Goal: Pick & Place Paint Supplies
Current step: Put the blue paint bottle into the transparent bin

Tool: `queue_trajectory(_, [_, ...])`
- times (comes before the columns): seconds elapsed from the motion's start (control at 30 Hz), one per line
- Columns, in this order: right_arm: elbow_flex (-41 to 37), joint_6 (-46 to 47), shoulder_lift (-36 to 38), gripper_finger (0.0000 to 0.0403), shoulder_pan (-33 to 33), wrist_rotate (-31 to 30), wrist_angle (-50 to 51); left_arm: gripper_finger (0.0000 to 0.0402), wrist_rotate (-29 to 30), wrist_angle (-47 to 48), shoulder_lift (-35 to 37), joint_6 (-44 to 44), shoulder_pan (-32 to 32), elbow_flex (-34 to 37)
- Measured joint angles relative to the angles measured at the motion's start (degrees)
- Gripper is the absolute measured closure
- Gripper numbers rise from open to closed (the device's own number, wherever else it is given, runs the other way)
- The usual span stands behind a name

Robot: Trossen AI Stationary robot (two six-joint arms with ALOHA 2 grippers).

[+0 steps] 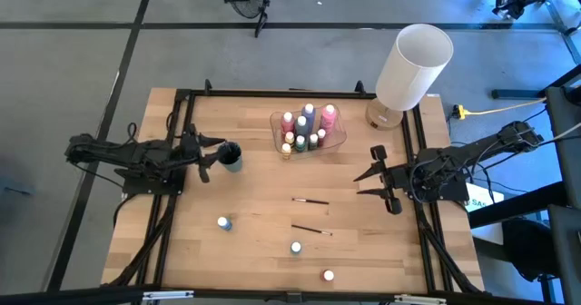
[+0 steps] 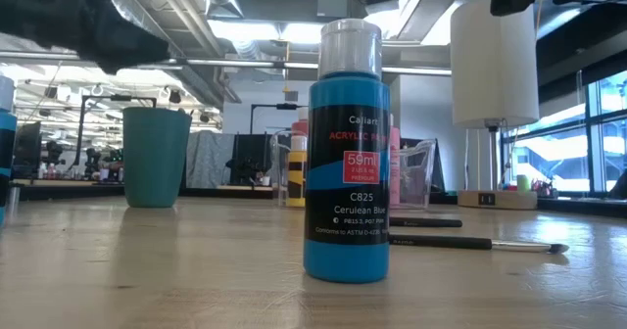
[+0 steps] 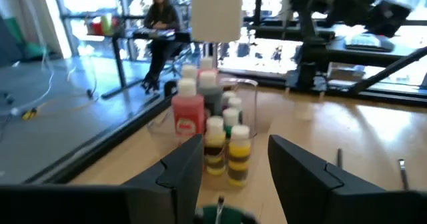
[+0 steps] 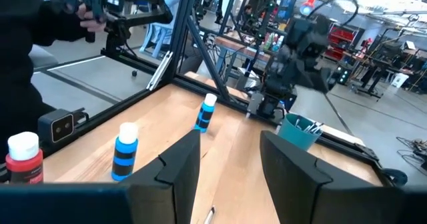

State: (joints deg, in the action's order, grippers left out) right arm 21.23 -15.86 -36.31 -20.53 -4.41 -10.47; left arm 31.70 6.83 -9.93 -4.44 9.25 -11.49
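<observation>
Low view: blue bottle [image 2: 347, 153] hides clear container [image 2: 416, 172].

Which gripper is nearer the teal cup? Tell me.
Left. The left gripper hovers right beside the teal cup, fingers apart. The right gripper waits far across the table, past the clear bottle tray.

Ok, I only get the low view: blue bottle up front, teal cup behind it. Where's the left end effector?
Observer: The left end effector hangs open right beside the cup.
Operator: Anything inside the cup?
Observer: The right wrist view shows thin light-tipped sticks in it, likely brushes.
Operator: And the other arm?
Observer: The right end effector waits open near the table's right side, holding nothing.
</observation>
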Motion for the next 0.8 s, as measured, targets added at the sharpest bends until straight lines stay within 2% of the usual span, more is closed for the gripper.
queue_trajectory(0.2, [0.0,-0.02,-1.0,0.0245,0.0,-0.01,0.45,0.0242,-3.48,-0.2,-3.2,4.58,0.03,-5.05])
queue_trajectory(0.33, [0.0,-0.28,-1.25,0.0245,0.0,0.0,0.45,0.024,-3.91,-0.4,-6.03,-0.37,0.03,-7.82])
queue_trajectory(0.5, [0.0,-0.13,-1.25,0.0245,0.0,0.01,0.5,0.0245,-3.97,-2.2,-8.05,-6.16,0.03,-8.08])
queue_trajectory(0.63, [0.0,-0.03,-1.25,0.0245,0.0,0.01,1.28,0.025,-6.15,-1.93,-9.05,-0.82,0.03,-8.08])
queue_trajectory(0.8, [0.0,0.46,-1.25,0.0245,0.0,0.02,1.28,0.0245,-11.21,-1.97,-9.8,1.72,0.07,-8.08])
